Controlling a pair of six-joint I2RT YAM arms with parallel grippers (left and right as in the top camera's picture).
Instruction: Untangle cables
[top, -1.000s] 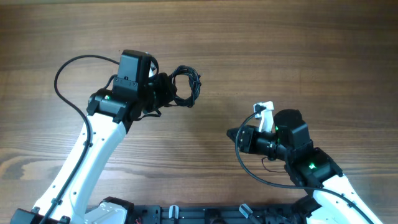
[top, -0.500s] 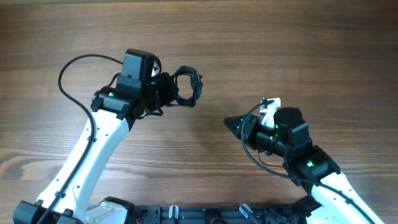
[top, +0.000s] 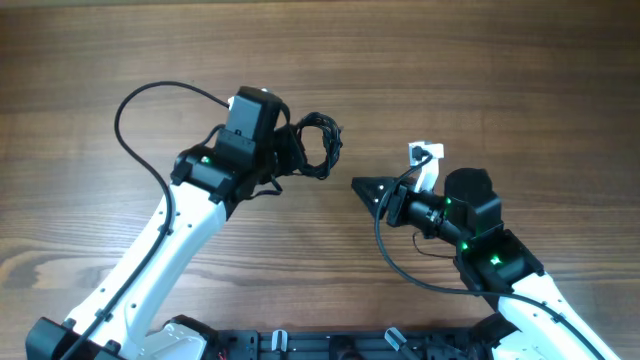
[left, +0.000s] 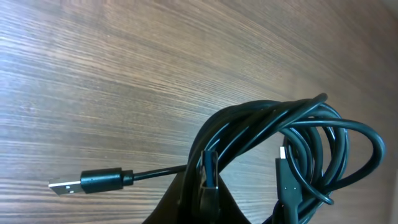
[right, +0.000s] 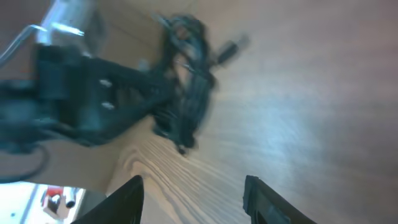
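The cables (top: 325, 146) are thin black wires bunched in a coiled knot, hanging from my left gripper (top: 296, 152) well above the wooden table. In the left wrist view the bunch (left: 298, 140) loops to the right, and a USB plug (left: 93, 182) sticks out to the left. My left gripper (left: 208, 183) is shut on a strand of the bunch. My right gripper (top: 364, 190) points left toward the bunch, a short way right of and below it. In the blurred right wrist view its fingers (right: 127, 199) stand apart around nothing, with the cables (right: 189, 81) ahead.
The wooden table (top: 480, 70) runs all round both arms. A thicker black arm cable (top: 140, 130) arcs left of the left arm. A white clip (top: 425, 155) sits on the right arm. A black rail (top: 320, 345) lines the front edge.
My left arm has carried the bunched cables to the right, toward the right arm. My right gripper has opened and swung its tip up and left toward the bunch.
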